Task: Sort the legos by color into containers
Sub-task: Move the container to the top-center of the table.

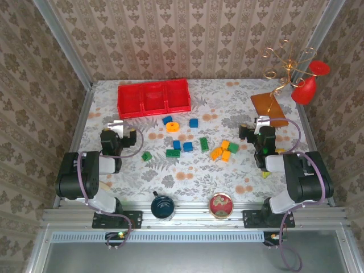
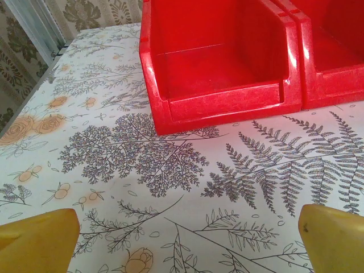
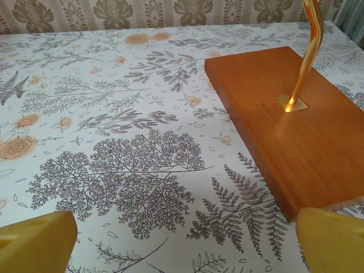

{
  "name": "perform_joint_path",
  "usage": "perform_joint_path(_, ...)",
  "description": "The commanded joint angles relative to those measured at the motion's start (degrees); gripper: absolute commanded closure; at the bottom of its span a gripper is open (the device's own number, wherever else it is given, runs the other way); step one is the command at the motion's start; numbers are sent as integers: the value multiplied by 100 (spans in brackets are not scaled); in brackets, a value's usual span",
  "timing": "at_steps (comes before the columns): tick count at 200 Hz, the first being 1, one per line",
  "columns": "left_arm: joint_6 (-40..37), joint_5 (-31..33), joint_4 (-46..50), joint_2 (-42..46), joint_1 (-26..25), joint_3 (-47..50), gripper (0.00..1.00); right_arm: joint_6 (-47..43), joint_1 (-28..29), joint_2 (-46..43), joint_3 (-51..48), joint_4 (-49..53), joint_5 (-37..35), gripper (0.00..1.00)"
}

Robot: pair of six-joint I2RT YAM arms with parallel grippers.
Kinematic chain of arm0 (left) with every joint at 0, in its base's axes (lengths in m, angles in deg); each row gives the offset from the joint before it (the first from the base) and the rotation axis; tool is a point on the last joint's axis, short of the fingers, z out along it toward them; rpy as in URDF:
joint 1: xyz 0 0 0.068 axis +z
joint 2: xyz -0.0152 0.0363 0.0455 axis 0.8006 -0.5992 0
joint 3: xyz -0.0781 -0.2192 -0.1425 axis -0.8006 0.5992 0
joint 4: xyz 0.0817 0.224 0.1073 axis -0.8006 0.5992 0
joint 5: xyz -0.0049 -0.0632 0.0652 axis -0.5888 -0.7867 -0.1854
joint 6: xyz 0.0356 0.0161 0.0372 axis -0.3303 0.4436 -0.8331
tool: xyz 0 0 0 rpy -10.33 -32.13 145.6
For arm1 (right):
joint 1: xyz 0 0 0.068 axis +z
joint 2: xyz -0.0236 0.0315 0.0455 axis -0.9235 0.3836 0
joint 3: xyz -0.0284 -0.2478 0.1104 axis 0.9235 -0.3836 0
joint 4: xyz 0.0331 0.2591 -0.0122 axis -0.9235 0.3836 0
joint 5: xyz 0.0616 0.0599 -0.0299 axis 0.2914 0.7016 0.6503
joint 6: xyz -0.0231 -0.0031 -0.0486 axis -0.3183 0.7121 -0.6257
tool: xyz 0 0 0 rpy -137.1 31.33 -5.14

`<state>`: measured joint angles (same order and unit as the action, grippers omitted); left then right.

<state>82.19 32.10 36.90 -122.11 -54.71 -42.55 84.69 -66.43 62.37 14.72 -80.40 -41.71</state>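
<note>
Left gripper [image 2: 185, 245] spread wide, yellow fingertips [image 2: 37, 242] at the bottom corners of its wrist view, bare cloth between; right gripper [image 3: 185, 245] likewise wide, holding nothing. Floral tablecloth [image 1: 187, 176] is boxed by wallpapered walls left, right and far. Bright red three-compartment plastic tray [image 1: 153, 110] sits far-left. Left wrist cam gets its end compartment [image 2: 224, 105] up close: floor bare, low front lip facing the gripper, open cloth in between. Flat brown wooden board [image 3: 296, 142] with a gold wire stem [image 3: 304, 57] lies just ahead-right of the right fingers; overhead adds a red goblet-shaped piece [image 1: 307, 86] hanging off that stand. Dark blue cup [image 1: 162, 206] and round red tin [image 1: 220, 205] hug the near rail. Small green, blue and orange plastic legos [image 1: 173, 152], plus an orange ring [image 1: 172, 127], lie loose mid-table between the arms, seen from overhead.
</note>
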Motion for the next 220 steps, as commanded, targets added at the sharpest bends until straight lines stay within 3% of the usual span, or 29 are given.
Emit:
perform_joint_path(1, -92, 54, -132, 25, -21, -80, 0, 12, 30, 35, 26, -176, -119, 0)
perform_joint_path(220, 38, -65, -27, 25, 99, -131, 0, 11, 32, 27, 5, -189, -113, 0)
